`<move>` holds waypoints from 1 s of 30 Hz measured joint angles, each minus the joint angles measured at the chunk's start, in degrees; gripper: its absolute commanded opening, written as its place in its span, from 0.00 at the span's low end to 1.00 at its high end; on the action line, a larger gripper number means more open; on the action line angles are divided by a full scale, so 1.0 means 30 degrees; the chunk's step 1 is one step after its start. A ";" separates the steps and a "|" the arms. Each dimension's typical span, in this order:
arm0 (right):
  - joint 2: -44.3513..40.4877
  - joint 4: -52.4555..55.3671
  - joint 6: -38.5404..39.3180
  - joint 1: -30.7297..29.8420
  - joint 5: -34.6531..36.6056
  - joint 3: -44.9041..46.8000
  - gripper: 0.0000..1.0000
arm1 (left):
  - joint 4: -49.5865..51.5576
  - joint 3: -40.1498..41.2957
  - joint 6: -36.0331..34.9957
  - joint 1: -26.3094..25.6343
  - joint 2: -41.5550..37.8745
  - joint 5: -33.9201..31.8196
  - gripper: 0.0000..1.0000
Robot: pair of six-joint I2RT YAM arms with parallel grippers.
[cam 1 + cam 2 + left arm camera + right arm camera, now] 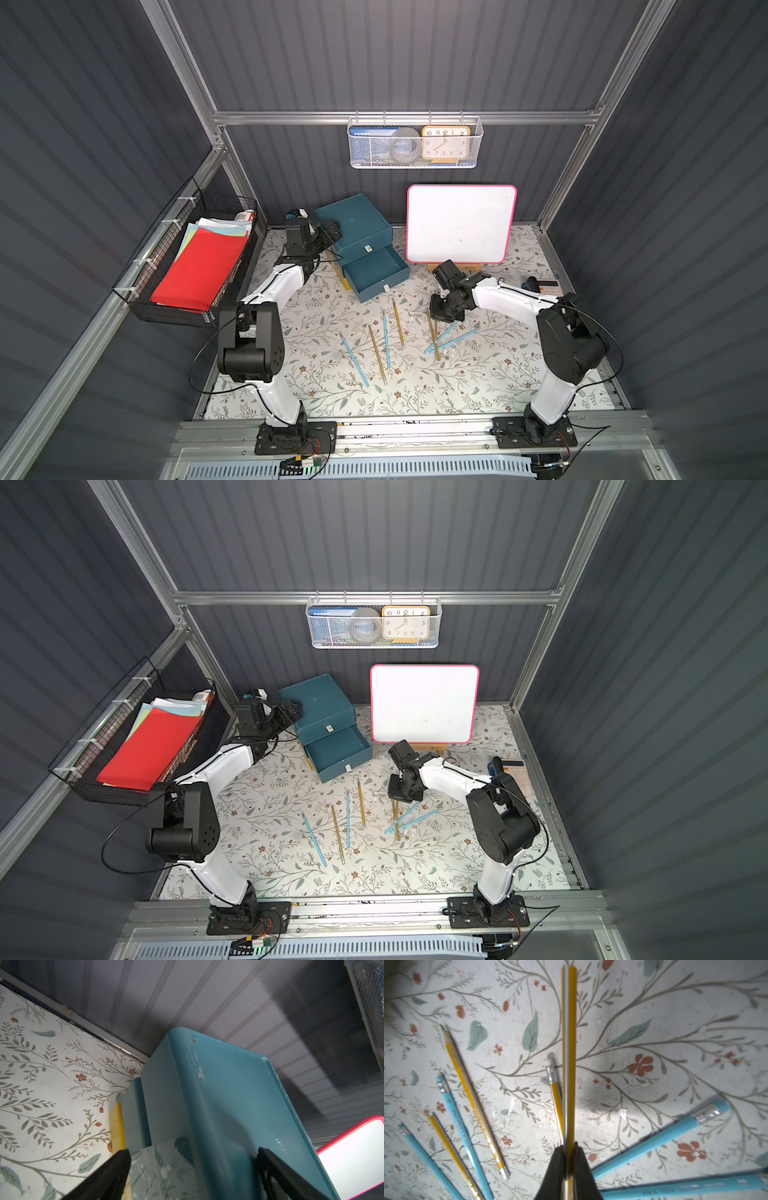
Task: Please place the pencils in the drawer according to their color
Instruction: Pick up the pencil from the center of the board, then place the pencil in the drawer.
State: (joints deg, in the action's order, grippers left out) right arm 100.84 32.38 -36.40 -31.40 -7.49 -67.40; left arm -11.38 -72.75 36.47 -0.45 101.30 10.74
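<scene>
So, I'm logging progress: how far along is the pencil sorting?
Done: nothing visible, the open drawer looks empty. In hand: the right gripper, jaws shut on a yellow pencil. Still to do: three more yellow pencils and four blue pencils lying on the table.

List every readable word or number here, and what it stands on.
"10 11 12 1 2 3 4 5 6 7 8 9": yellow clock in the wire basket.
Print on the blue pencils: blurred, unreadable.
White tags on the drawers: too small to read.
White lettering on the blue box: too small.
</scene>
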 measured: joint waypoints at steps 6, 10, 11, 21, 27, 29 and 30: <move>-0.1144 0.0007 -0.0270 0.0000 -0.0219 0.0000 0.00 | 0.0000 0.0000 0.0000 0.0000 0.0000 0.0015 1.00; -0.1770 0.0036 -0.0605 -0.0015 -0.0729 -0.0095 0.00 | 0.0000 0.0000 0.0000 0.0000 0.0000 0.0066 1.00; -0.1880 0.0051 -0.0743 -0.0036 -0.0882 -0.0226 0.00 | 0.0000 0.0000 0.0000 0.0000 0.0000 0.0073 1.00; -0.2091 -0.1173 -0.3082 -0.0918 -0.3045 -0.3759 0.00 | 0.0000 0.0000 0.0000 0.0000 0.0000 0.0182 1.00; -0.0554 -0.3577 -0.5391 -0.1362 -0.4590 -0.5770 0.00 | 0.0000 0.0000 0.0000 0.0000 0.0000 0.0270 1.00; 0.0291 -0.4350 -0.6186 -0.1435 -0.4983 -0.6266 0.00 | 0.0000 0.0000 0.0000 0.0000 0.0000 0.0291 1.00; 0.0663 -0.4612 -0.6564 -0.1450 -0.5166 -0.6477 0.00 | 0.0000 0.0000 0.0000 0.0000 0.0000 0.0291 1.00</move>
State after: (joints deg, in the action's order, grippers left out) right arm 102.83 18.55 -56.10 -35.75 -22.98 -86.83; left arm -11.38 -72.75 36.47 -0.45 101.30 11.62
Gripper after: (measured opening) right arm 0.100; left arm 0.998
